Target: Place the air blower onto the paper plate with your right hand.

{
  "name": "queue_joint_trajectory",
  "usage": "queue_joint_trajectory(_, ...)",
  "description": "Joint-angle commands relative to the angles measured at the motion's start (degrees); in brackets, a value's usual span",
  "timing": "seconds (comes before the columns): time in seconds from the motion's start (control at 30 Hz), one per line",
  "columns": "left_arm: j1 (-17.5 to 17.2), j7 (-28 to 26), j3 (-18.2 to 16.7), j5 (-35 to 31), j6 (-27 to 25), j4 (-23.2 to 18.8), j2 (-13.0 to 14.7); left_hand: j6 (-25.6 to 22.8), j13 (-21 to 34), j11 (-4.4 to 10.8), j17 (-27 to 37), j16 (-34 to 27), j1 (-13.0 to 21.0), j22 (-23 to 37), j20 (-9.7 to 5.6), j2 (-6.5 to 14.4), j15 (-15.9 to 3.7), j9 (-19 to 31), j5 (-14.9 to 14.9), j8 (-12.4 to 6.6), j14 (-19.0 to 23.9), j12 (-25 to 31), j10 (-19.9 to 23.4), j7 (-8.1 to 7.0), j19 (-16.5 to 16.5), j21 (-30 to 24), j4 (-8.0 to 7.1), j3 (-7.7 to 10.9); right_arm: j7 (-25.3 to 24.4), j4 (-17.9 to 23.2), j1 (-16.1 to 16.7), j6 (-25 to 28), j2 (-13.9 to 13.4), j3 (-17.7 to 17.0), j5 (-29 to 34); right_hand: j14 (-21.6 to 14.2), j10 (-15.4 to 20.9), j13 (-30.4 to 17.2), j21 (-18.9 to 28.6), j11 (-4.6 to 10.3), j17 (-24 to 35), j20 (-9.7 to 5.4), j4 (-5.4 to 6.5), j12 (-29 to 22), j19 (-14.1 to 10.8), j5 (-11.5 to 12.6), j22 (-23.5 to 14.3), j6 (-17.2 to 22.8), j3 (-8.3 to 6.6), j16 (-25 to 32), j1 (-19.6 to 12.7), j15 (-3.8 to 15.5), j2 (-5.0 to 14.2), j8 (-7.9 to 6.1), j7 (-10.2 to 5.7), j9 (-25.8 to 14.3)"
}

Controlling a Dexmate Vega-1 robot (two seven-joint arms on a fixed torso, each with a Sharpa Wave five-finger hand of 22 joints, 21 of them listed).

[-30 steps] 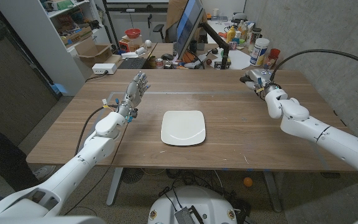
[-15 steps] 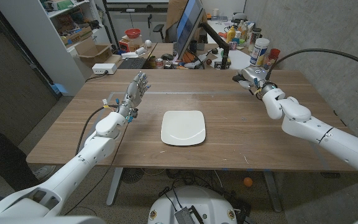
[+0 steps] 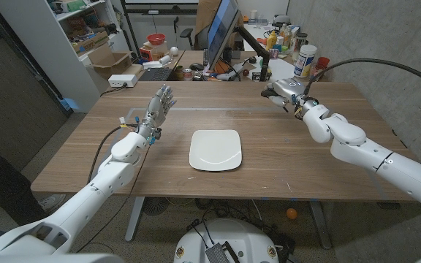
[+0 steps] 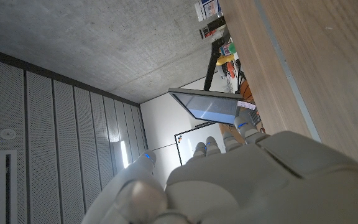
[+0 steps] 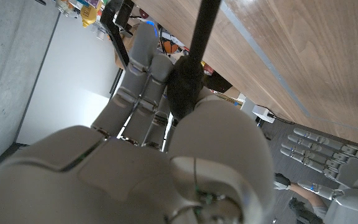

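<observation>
- Air blower (image 5: 188, 59), a black bulb with a slim black nozzle, sits in your right hand (image 3: 287, 93), the fingers (image 5: 143, 74) curled round the bulb in the right wrist view; the hand is up over the wooden table (image 3: 283, 157), beyond and to the right of the paper plate (image 3: 215, 150).
- Paper plate lies bare, nearest the table's front edge, well apart from both hands. It looks light, so if you drag the blower down across its rim rather than lowering it from above, you could push the plate along the wood.
- Your left hand (image 3: 161, 102) stands beyond the plate to its left, fingers spread and holding nothing. It is off the likely line of travel, yet a wide sweep from the right would bring the two hands close.
- Your hold is on a soft, rounded bulb. Ease the fingers too soon and, by the look of it, the blower drops onto wood short of the plate; a round body may also roll off after release, so set it down near the plate's middle.
- Farthest from the plate, bottles and cans (image 3: 305, 60) crowd the desk past the table's far edge, near your right hand. The long nozzle could clip them if you swing it backward while turning.
</observation>
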State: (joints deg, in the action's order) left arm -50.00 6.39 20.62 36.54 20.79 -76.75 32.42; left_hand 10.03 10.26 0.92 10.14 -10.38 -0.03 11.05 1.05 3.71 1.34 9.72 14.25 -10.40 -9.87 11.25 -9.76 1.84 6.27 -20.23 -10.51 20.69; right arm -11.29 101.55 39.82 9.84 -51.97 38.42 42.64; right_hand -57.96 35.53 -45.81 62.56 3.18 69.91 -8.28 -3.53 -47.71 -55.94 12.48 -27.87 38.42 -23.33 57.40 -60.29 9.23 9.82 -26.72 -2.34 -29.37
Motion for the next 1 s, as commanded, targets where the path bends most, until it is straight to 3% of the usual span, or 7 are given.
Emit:
queue_joint_trajectory(0.03, -0.4, 0.3, -0.3, 0.3, 0.2, -0.1, 0.3, 2.0, 0.3, -0.56, 0.2, -0.3, 0.0, 0.1, -0.04, 5.7, 0.36, 0.3, 0.5, -0.05, -2.1, 0.2, -2.9, 0.22, -0.2, 0.1, -0.21, -0.22, 0.3, 2.8, 1.4, -5.7, 0.7, -0.7, 1.7, -0.7, 0.5, -0.3, 0.6, -0.08, 0.3, -4.06, 0.26, -0.3, -0.6, 0.2, 0.1, 0.9, -0.05, -0.3, -0.2, 3.3, 0.28, -0.59, 0.21, -0.1)
queue_joint_trajectory(0.57, -0.5, 1.0, -0.5, 0.8, 0.6, 0.5, 0.3, 2.0, 0.3, -0.51, 0.2, -0.3, 0.0, 0.1, -0.04, 5.7, 0.32, 0.3, 0.6, -0.03, -2.2, 0.2, -3.0, 0.19, -0.2, 0.2, -0.2, -0.33, 1.6, 5.6, 2.5, -12.0, 1.8, -1.1, 3.6, -1.0, 1.0, -0.2, 1.4, -0.16, 0.3, -4.05, 0.32, -0.4, -0.5, 0.1, 0.7, 1.2, -0.11, -0.3, -0.3, 3.32, 0.27, -0.8, 0.32, -0.1)
queue_joint_trajectory(1.0, -0.5, 1.0, -0.6, 0.9, 0.8, 0.8, 0.2, 2.0, 0.3, -0.43, 0.2, -0.3, 0.1, 0.2, -0.01, 5.8, 0.31, 0.3, 0.6, -0.03, -2.1, 0.2, -3.0, 0.25, -0.2, 0.3, -0.2, -0.4, 3.7, 5.3, 1.2, -17.7, 3.7, -0.7, 3.9, -1.1, 1.1, -0.4, 1.9, -0.11, 0.4, -4.06, 0.35, -0.5, -0.4, 0.1, 1.2, 1.3, -0.16, -0.3, -0.4, 3.3, 0.25, -0.94, 0.31, -0.1)
